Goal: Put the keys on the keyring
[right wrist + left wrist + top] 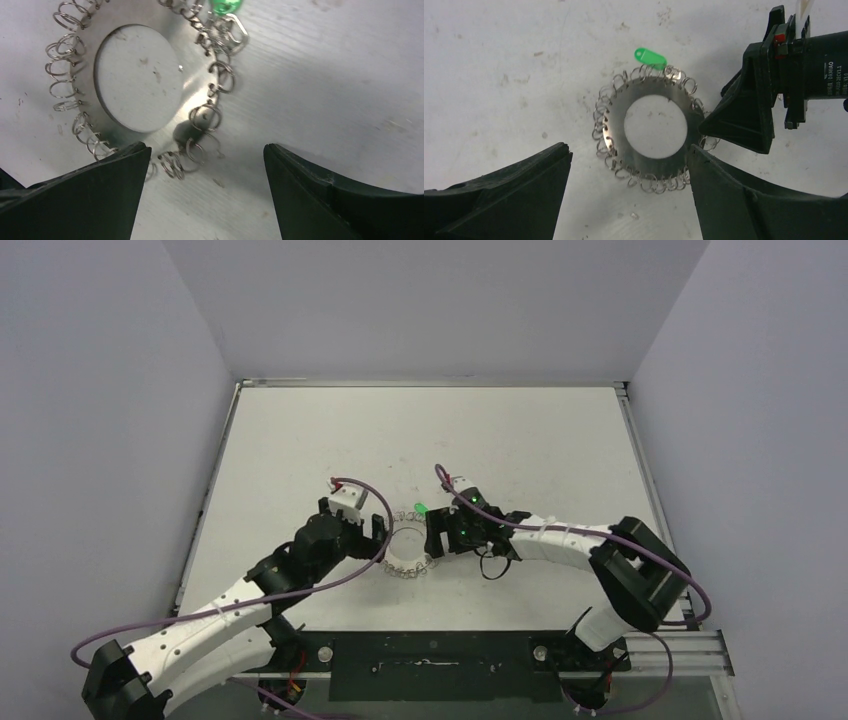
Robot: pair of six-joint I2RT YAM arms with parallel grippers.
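The left gripper (629, 148) hangs with its fingers spread wide, holding nothing, over the keyring (616, 132). The right gripper (206, 148), also spread and empty, is at the ring's right rim. The keyring lies flat on the white table (520, 440). The keys (650, 57), with the green tag showing, touch its far loops; whether they are hooked on cannot be told.

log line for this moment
left gripper open over keyring | right gripper open at its right edge | keys at its far rim

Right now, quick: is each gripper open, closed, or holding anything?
Left gripper: open, holding nothing.
Right gripper: open, holding nothing.
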